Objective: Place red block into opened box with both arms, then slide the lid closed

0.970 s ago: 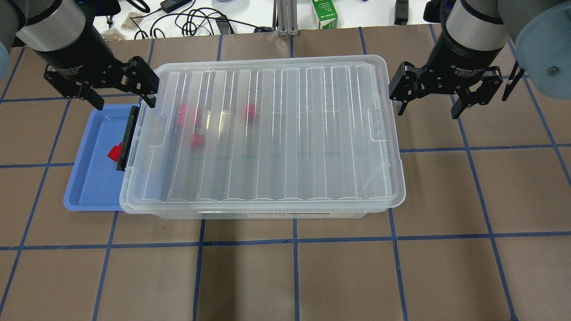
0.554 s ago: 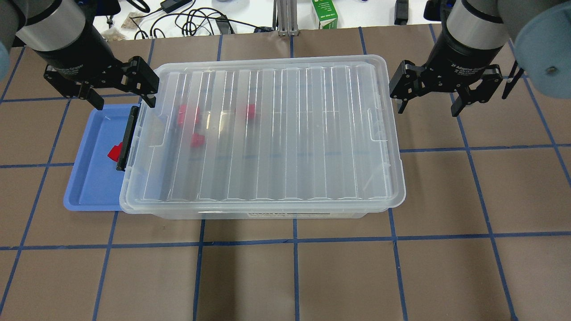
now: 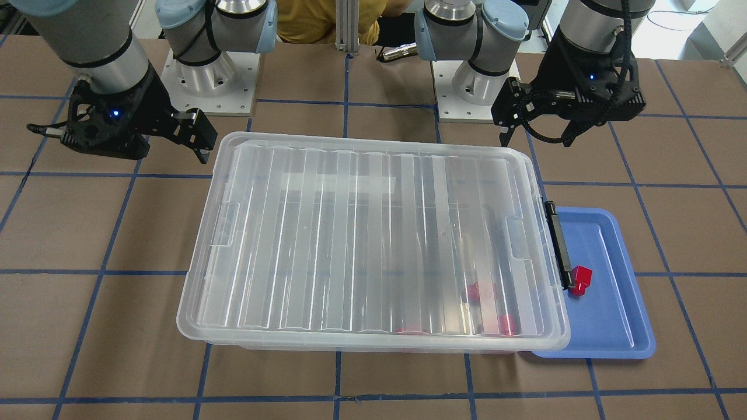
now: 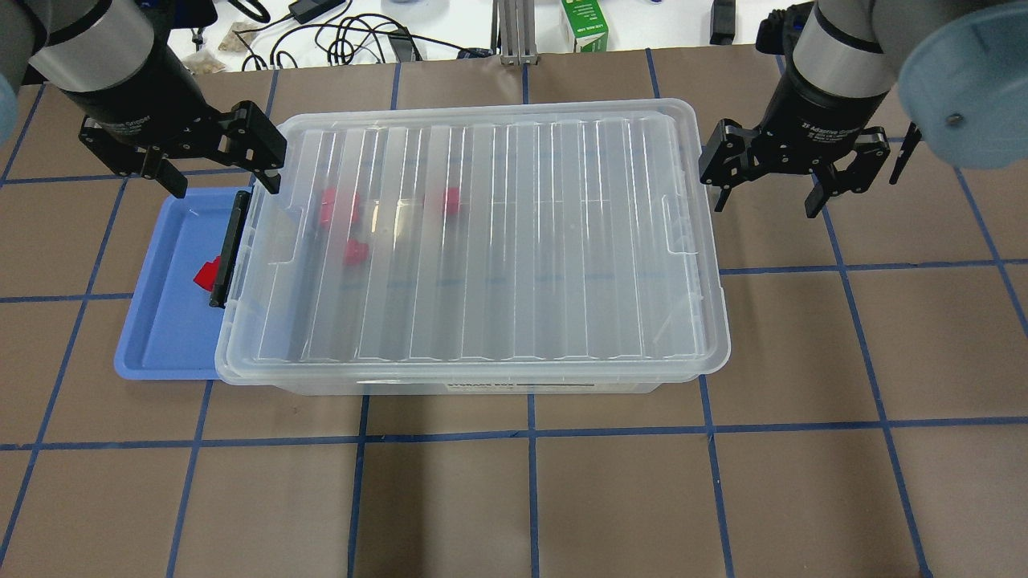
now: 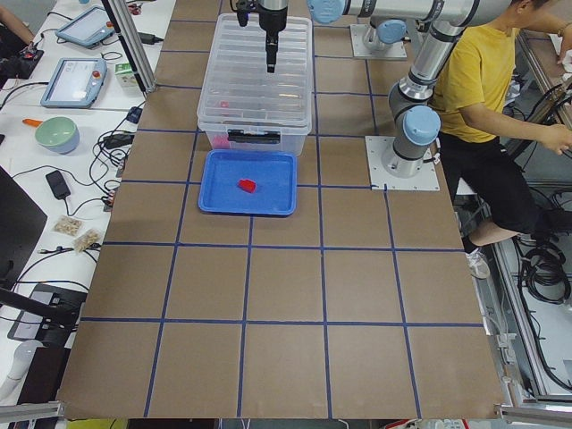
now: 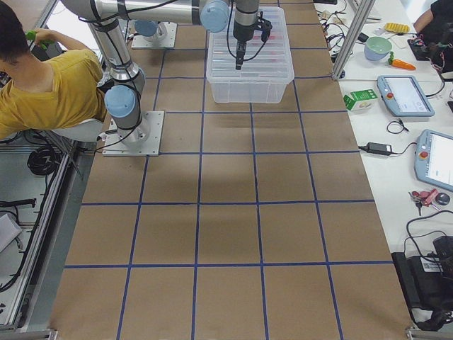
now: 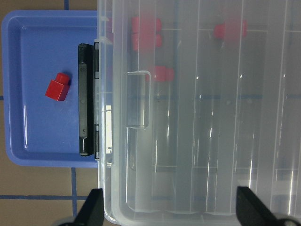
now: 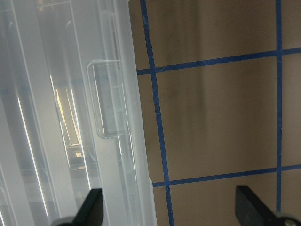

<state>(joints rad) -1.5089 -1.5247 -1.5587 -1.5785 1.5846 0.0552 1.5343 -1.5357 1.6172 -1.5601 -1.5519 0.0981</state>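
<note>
The clear box stands mid-table with the ribbed lid lying flat over it, covering the whole opening. Three red blocks show blurred through the lid, near the left end. Another red block lies on the blue tray beside the black latch bar. My left gripper hangs open over the box's far left corner and holds nothing. Open and empty too, my right gripper hovers just off the box's right end, over bare table.
The blue tray is partly tucked under the box's left end. Cables, a green carton and a metal post sit beyond the far table edge. A person in a yellow shirt sits behind the robot bases. Brown table with blue tape lines surrounds the box.
My right gripper has drifted slightly left, toward the box's right end, staying open. The left gripper, box, lid and blocks have not moved.
</note>
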